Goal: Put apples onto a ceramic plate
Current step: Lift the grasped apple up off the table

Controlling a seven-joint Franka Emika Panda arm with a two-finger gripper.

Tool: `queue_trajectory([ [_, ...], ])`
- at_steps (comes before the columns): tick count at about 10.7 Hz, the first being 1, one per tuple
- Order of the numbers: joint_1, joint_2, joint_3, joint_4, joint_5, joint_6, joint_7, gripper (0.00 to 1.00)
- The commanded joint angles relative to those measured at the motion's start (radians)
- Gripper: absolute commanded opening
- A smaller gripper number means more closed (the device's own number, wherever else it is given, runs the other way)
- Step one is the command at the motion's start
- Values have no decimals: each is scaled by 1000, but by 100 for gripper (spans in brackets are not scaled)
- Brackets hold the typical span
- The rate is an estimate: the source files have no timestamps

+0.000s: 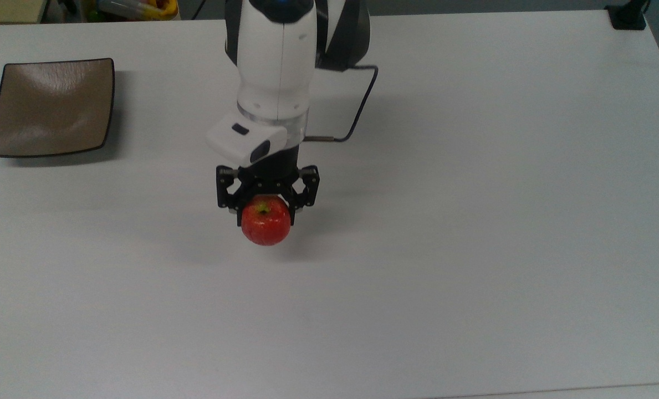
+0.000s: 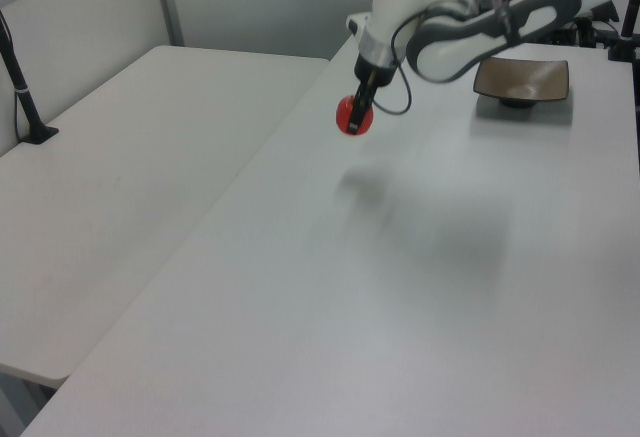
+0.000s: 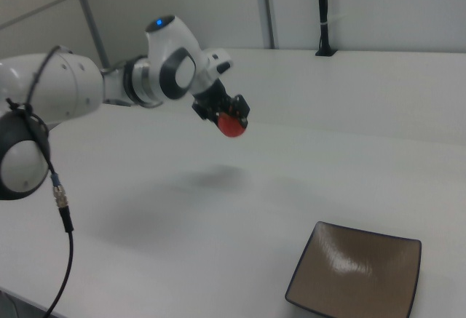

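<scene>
Top view: hand (image 1: 266, 206) is pinching the apple (image 1: 266, 221) clear of the worktop (image 1: 473, 221), lifting it upward.

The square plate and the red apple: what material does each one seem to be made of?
The plate looks like glazed ceramic: its taupe-brown face shows soft glare, with a thin dark rim. The apple, held by the gripper, has glossy red skin with bright highlights; whether it is real fruit or a plastic copy cannot be told.
</scene>
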Motion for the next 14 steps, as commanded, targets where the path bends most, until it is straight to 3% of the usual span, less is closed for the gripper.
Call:
queue_trajectory([
  [1, -1, -218, -3, -65, 110, -193, -11, 51],
  [3, -20, -313, -3, -70, 170, -326, -93, 51],
  [6, -73, -481, -5, -155, 271, -506, -346, 51],
  [7, -73, -521, -28, -171, 273, -557, -417, 51],
  [11, -93, -578, -78, -218, 276, -608, -557, 51],
  [14, -117, -573, -188, -223, 276, -585, -710, 51],
])
